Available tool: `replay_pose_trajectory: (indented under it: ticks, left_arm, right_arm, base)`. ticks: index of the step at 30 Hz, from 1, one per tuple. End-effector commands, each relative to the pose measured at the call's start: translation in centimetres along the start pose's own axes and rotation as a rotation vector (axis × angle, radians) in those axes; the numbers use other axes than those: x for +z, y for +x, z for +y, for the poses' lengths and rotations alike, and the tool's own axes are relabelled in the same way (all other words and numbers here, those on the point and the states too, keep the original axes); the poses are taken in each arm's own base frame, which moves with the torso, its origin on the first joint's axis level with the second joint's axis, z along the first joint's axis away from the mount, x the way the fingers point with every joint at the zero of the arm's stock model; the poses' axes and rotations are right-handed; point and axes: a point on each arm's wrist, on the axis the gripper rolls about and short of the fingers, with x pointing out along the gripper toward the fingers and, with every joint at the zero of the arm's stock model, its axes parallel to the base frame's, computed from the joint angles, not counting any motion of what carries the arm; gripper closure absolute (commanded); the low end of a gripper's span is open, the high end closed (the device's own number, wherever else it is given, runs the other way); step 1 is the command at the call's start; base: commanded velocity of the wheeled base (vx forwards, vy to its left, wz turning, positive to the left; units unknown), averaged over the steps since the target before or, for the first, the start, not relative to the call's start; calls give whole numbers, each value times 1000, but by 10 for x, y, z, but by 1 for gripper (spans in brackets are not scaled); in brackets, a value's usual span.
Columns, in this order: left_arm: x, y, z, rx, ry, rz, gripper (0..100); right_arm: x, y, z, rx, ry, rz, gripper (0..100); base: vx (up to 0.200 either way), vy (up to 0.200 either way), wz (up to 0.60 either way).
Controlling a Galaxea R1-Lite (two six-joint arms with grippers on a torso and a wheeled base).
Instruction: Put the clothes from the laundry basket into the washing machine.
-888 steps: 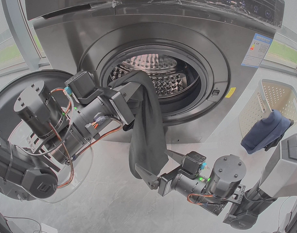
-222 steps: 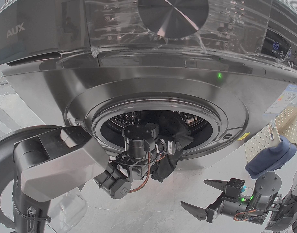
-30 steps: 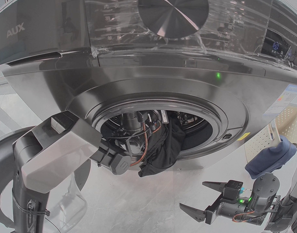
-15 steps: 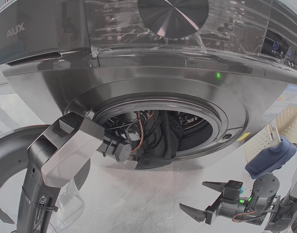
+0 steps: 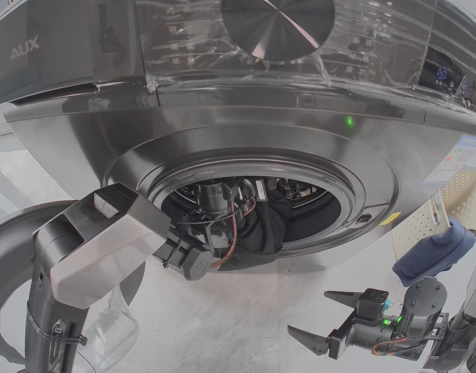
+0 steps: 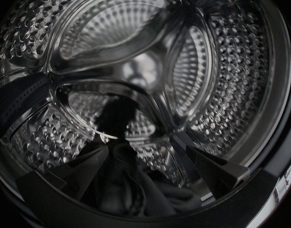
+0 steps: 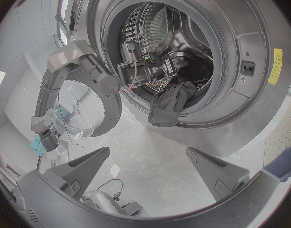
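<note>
The black crumpled cloth garment (image 5: 261, 231) lies across the lower lip of the round opening of the dark grey front-loading washing machine (image 5: 248, 125). Part of it is inside and part hangs down the front. The left end effector (image 6: 145, 171) is inside the perforated steel drum (image 6: 120, 32) with its fingers (image 6: 94, 162) spread apart. The black fabric lies beneath them, and whether it touches them is hard to tell in the dim light. The right end effector (image 5: 308, 312) hovers released above the grey floor (image 5: 222, 312), near a dark blue garment (image 5: 435, 255) draped over the cream perforated laundry basket (image 5: 471, 203).
</note>
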Motion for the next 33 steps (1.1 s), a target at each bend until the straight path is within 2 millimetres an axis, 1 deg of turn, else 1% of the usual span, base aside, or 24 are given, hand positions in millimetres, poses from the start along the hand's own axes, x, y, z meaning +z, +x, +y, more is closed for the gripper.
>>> replay_pose_trajectory:
  ticks: [1, 2, 3, 4, 5, 7, 8, 10, 11, 13, 14, 15, 17, 19, 20, 23, 24, 26, 28, 31, 33]
  left_arm:
    - [18, -45, -25, -69, 11, 86, 0]
    - [18, -45, -25, -69, 11, 86, 0]
    - [17, -53, -28, -79, 17, 106, 0]
    - [17, -53, -28, -79, 17, 106, 0]
    - [11, -72, -32, -121, 29, 165, 0]
    - [4, -80, -33, -135, 40, 200, 0]
    - [3, -80, -33, -135, 41, 202, 0]
    - [-6, -88, -32, -137, 54, 243, 0]
    - [-7, -88, -32, -137, 54, 244, 0]
    - [-17, -91, -28, -128, 66, 280, 0]
    - [-18, -91, -28, -126, 66, 282, 0]
    - [-26, -90, -25, -118, 74, 300, 0]
    - [-37, -88, -21, -110, 80, 320, 0]
    - [-40, -87, -20, -108, 81, 324, 0]
    - [-47, -83, -18, -101, 83, 332, 0]
    - [-55, -77, -15, -93, 87, 339, 0]
    - [-56, -73, -15, -91, 85, 333, 100]
    - [-58, -66, -14, -85, 81, 320, 100]
    - [-53, -59, -13, -86, 72, 294, 100]
    - [-38, -50, -15, -90, 54, 236, 100]
    - [-21, -39, -15, -89, 32, 168, 100]
  right_arm:
    - [-3, -2, 0, -1, -3, 15, 0]
    - [-3, -2, 0, -1, -3, 15, 0]
    - [-2, -3, -1, -2, -1, 14, 0]
    - [-2, -3, -1, -2, -1, 14, 0]
    - [-3, -3, 0, -1, -2, 14, 0]
    - [-3, -3, 0, 1, -2, 14, 0]
    - [-3, -3, 0, 1, -2, 14, 0]
    - [-3, -3, 0, 1, -2, 14, 0]
    - [-3, -3, 0, 1, -2, 14, 0]
    - [-2, -3, 0, 1, -2, 12, 0]
    - [-2, -3, 0, 1, -2, 11, 0]
    - [-2, -3, 0, 3, -2, 11, 0]
    - [-2, -3, 0, 3, -2, 11, 0]
    - [-2, -3, 0, 3, -2, 11, 0]
    - [-2, -3, 0, 3, -2, 11, 0]
    - [-2, -3, 0, 3, -2, 10, 0]
    - [-2, -3, 0, 3, -2, 10, 0]
    - [-2, -3, 0, 2, -1, 8, 0]
    - [-1, -4, 0, 2, -3, 6, 0]
    - [-1, -4, 0, 1, -2, 5, 0]
    - [-1, -4, 0, 1, -2, 6, 0]
  base:
    - [0, 0, 0]
    - [0, 0, 0]
    - [0, 0, 0]
    - [0, 0, 0]
    - [0, 0, 0]
    - [0, 0, 0]
    - [0, 0, 0]
    - [0, 0, 0]
    - [0, 0, 0]
    - [0, 0, 0]
    - [0, 0, 0]
    - [0, 0, 0]
    - [0, 0, 0]
    - [0, 0, 0]
    - [0, 0, 0]
    - [0, 0, 0]
    - [0, 0, 0]
    - [0, 0, 0]
    - [0, 0, 0]
    - [0, 0, 0]
    - [0, 0, 0]
